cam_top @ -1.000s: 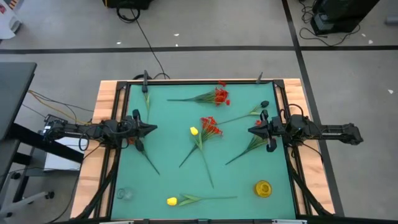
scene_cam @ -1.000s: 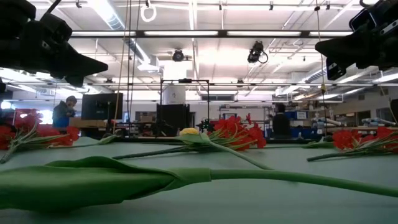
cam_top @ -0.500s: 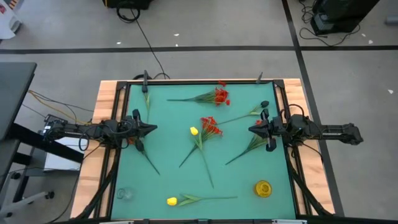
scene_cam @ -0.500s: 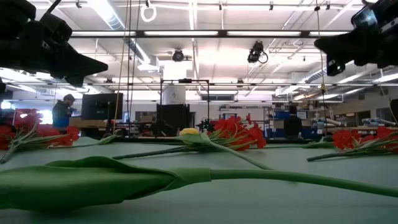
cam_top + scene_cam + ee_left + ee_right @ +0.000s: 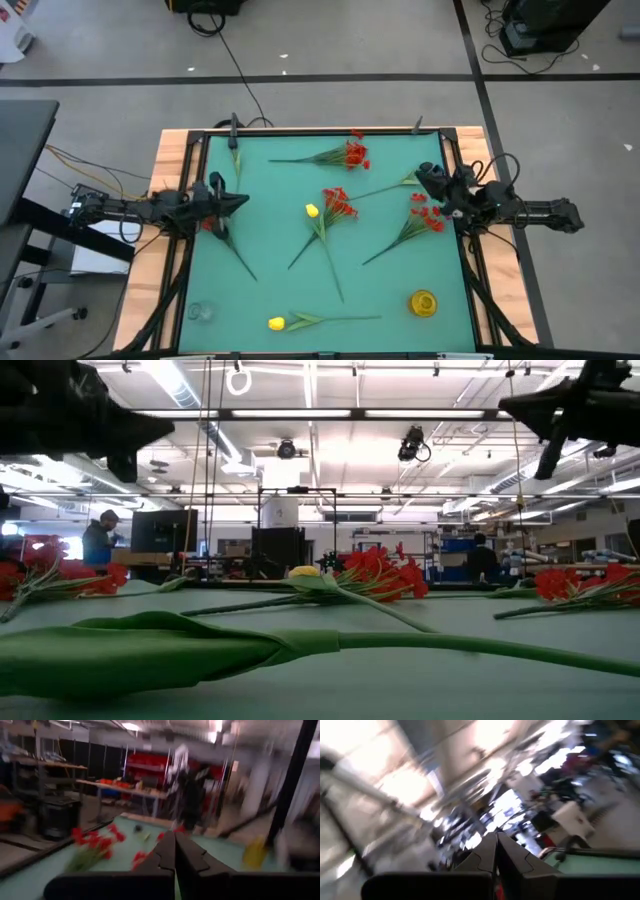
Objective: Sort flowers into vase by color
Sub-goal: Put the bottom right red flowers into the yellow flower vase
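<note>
Several artificial flowers lie flat on the green mat. Red blooms lie near the far edge (image 5: 352, 155), at the centre (image 5: 338, 203) and on the right (image 5: 428, 215). One yellow head (image 5: 312, 211) lies at the centre and another (image 5: 277, 323) by the near edge. A red stem (image 5: 232, 250) lies under the left arm. My left gripper (image 5: 243, 199) hovers shut over the mat's left side, touching nothing; the left wrist view shows its fingers (image 5: 175, 851) together. My right gripper (image 5: 424, 175) hangs shut above the right side, tipped upward (image 5: 496, 847).
A small yellow vase (image 5: 423, 302) stands near the mat's near right corner. A clear glass vase (image 5: 200, 312) stands at the near left corner. Black rails (image 5: 320, 131) frame the mat. In the low view, a large green stalk (image 5: 300, 645) lies across the foreground. People stand in the room behind.
My right gripper has drawn back toward the table's right edge, swung toward the far edge and tipped upward, uncovering the red bloom below it. My left gripper has risen a little and tipped from slanting down to about level. The flowers have stayed put.
</note>
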`<action>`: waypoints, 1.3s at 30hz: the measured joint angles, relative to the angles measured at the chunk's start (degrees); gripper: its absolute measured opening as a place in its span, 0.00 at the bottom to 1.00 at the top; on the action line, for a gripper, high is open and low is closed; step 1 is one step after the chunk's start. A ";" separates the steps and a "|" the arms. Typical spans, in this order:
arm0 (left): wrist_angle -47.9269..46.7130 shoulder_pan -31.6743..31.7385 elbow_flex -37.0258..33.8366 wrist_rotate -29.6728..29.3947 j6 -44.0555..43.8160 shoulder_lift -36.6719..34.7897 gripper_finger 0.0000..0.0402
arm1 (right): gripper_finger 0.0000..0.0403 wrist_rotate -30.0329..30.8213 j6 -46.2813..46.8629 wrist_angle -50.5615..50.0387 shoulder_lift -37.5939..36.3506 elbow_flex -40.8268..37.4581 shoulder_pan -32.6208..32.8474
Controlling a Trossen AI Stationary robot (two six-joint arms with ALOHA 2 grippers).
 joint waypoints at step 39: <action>-6.80 0.15 0.14 -13.31 -30.81 6.39 0.01 | 0.04 9.84 30.32 -31.40 49.43 33.62 -0.04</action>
